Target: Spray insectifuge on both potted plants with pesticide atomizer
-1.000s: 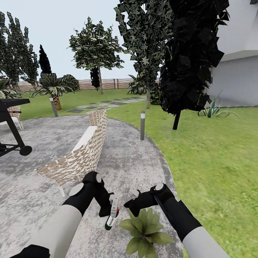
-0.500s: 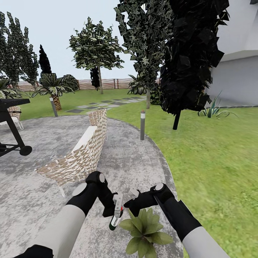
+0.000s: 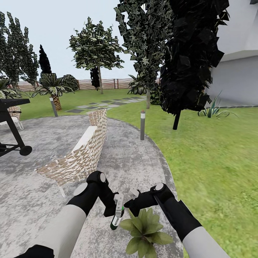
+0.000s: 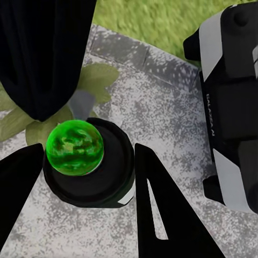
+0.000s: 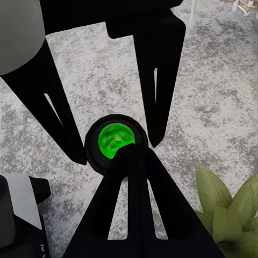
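Atomizer (image 3: 117, 214) sits clamped in my left pincer (image 3: 116, 208) just beside the potted plant (image 3: 144, 229) on the patio (image 3: 43, 186); my right pincer (image 3: 130, 204) (jaw state I cannot tell) should steady the nozzle toward the leaves.

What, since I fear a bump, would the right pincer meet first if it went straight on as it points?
Most likely the spray bottle: its green end lies just past the tip of the right pincer, gripped by the left pincer. They may be touching; depth is unclear.
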### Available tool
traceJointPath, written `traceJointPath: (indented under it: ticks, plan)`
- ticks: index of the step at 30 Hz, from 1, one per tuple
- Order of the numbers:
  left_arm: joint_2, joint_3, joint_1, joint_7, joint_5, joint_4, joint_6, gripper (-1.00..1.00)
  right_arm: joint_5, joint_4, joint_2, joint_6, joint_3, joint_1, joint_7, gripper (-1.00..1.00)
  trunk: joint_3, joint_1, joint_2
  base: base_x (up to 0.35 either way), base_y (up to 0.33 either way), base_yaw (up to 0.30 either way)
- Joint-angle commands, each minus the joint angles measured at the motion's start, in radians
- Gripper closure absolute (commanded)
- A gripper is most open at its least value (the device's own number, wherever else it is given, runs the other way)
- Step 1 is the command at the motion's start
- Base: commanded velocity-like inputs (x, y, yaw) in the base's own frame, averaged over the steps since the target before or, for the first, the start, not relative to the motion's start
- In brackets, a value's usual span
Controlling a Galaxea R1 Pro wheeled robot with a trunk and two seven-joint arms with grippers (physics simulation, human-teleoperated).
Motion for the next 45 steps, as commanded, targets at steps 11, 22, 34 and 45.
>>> traceJointPath:
  ticks: [11, 22, 34, 45]
  plan:
    - [0.050, 0.005, -0.001, -0.004, -0.013, 0.001, 0.008, 1.00, 0.004, -0.002, -0.001, 0.007, -0.001, -0.001, 0.005, 1.00, -0.001, 0.000, -0.001, 0.000, 0.000, 0.000]
    - [0.306, 0.050, -0.001, -0.004, -0.012, 0.003, 0.155, 1.00, 0.004, 0.001, -0.001, 0.007, -0.005, 0.000, -0.005, -1.00, -0.001, 0.000, -0.001, 0.000, 0.000, 0.000]
    - [0.340, 0.522, 0.006, 0.001, -0.014, 0.006, 0.340, 1.00, 0.009, 0.009, -0.014, -0.008, -0.842, 0.013, -0.005, -1.00, -0.001, 0.000, -0.001, 0.000, 0.000, 0.000]
    - [0.305, 0.570, 0.022, 0.130, -0.007, 0.002, 0.365, 1.00, 0.069, 0.012, -0.092, -0.291, -1.586, 0.016, -0.025, -1.00, -0.001, 0.000, -0.001, 0.000, 0.000, 0.000]
